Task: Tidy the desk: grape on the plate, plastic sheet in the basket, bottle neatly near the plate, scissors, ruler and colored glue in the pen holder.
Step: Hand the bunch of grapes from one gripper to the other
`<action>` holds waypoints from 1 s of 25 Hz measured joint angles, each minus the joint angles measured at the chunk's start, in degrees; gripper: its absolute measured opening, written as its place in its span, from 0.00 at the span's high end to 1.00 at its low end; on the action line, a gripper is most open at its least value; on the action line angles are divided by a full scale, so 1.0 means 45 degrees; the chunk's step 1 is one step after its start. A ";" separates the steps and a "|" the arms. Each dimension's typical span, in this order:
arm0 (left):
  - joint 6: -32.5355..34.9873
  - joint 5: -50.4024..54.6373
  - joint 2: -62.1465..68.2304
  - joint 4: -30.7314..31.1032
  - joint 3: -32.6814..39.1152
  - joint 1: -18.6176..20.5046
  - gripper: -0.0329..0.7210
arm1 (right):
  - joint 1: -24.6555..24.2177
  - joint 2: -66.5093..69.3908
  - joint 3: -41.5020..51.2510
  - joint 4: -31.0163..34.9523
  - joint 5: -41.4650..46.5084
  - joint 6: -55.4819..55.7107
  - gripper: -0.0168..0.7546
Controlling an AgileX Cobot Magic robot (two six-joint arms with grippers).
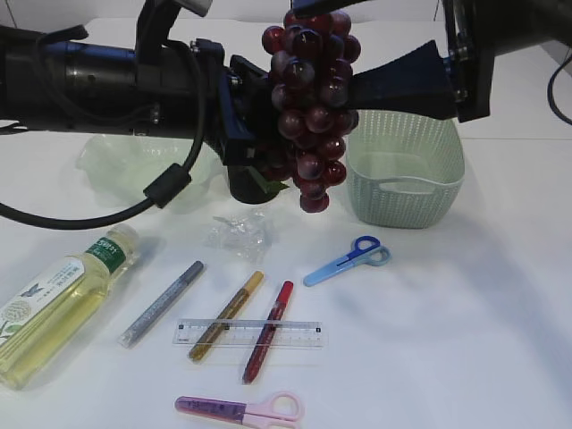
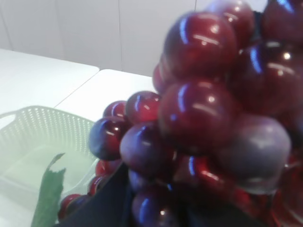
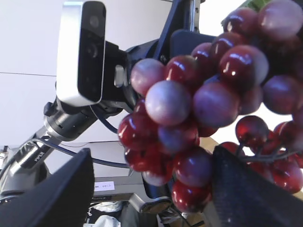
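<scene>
Grapes (image 1: 310,107) hang in midair, pinched by the level left gripper (image 1: 259,134). Opposite, the right gripper (image 1: 375,85) stands spread wide around the bunch, gripping nothing.

White table, plain walls

A white table (image 1: 465,357) fills the lower part of the exterior view; behind it, across the upper right, lies a second pale surface (image 1: 536,98). In the left wrist view, a white tabletop (image 2: 33,71) lies at left, with a white panelled wall (image 2: 94,28) along the top. In the right wrist view, a white wall (image 3: 28,56) fills the upper left, and a small printed label (image 3: 104,186) sits low at left, its print too small to read.
</scene>
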 joint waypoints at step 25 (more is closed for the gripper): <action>-0.1238 -0.6854 0.0000 -0.0312 -0.0234 0.1241 0.78 | 0.0000 0.0000 0.0000 -0.3913 0.0027 -0.0394 0.25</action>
